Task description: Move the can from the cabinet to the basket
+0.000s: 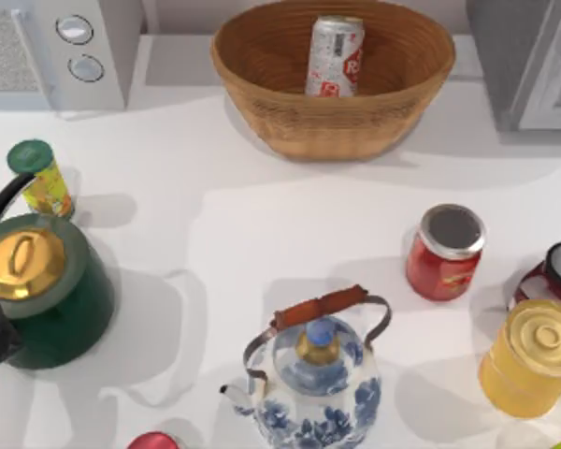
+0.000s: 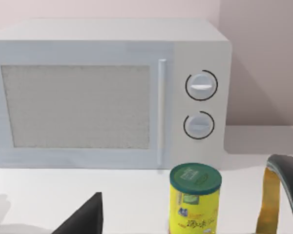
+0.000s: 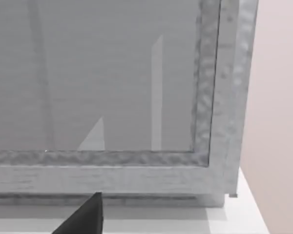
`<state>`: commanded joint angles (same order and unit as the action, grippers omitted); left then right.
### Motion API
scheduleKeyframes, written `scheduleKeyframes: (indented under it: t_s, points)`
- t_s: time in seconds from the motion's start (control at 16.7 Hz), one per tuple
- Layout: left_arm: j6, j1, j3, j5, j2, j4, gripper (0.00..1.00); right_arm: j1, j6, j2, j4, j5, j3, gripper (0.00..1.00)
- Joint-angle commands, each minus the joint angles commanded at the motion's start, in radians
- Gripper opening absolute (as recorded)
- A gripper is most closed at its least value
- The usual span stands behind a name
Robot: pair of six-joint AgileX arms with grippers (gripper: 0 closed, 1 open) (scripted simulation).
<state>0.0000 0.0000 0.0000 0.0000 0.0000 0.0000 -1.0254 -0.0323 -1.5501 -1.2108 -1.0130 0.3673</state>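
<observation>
From above, the can (image 1: 334, 56) stands upright inside the basket (image 1: 262, 51) at the back of the desk (image 1: 262, 215), the cabinet (image 1: 524, 56) at the back right corner.

The left wrist view faces a white microwave (image 2: 107, 92) and a yellow canister (image 2: 194, 200).

The right wrist view faces the cabinet's framed door (image 3: 112, 83).

Whether either arm's fingers are open, I cannot tell.

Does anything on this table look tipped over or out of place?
No: the can is standing upright in the basket. Nothing looks spilled or broken among the jars and kettles.
</observation>
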Motion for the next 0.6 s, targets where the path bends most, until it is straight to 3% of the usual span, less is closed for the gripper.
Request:
scheduleKeyframes:
  t_s: [0.3, 0.6]
  points:
    - [0.0, 0.0, 0.0, 0.0, 0.0, 0.0, 1.0, 0.0, 0.0, 0.003, 0.036, 0.001, 0.027, 1.0]
    - [0.0, 0.0, 0.0, 0.0, 0.0, 0.0, 1.0, -0.02, 0.0, 0.016, 0.295, -0.015, 0.266, 1.0]
